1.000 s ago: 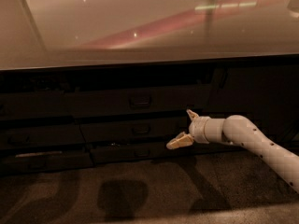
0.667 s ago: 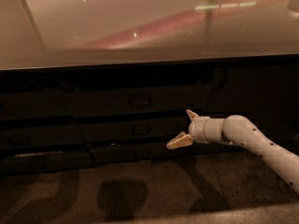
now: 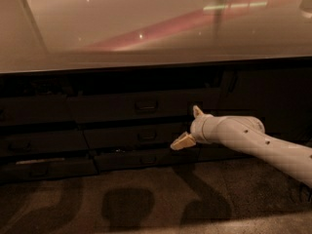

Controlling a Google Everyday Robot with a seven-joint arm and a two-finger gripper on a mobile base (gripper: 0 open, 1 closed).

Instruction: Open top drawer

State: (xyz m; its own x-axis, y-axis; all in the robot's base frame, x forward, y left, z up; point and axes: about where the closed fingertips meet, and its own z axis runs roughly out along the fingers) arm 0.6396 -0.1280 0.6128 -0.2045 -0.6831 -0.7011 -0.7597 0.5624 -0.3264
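Note:
The top drawer (image 3: 112, 108) is the wide dark front just under the counter, and it looks flush and closed. Its small rectangular pull handle (image 3: 146, 105) sits at the centre. My gripper (image 3: 190, 126) hangs in front of the cabinet, right of that handle and slightly lower, near the middle drawer's height. It is open: one tan fingertip (image 3: 182, 141) points down-left and the other points up. Nothing is between them. The white arm (image 3: 253, 140) comes in from the lower right.
A glossy beige countertop (image 3: 146, 28) overhangs the drawers. Below the top drawer are a middle drawer (image 3: 141, 136) and a bottom drawer (image 3: 146, 158), with more dark fronts at left. A dark cabinet door (image 3: 273, 96) stands at right. Patterned carpet (image 3: 146, 199) lies in front.
The gripper has risen slightly and shifted a little left toward the drawers. The drawer fronts have not moved.

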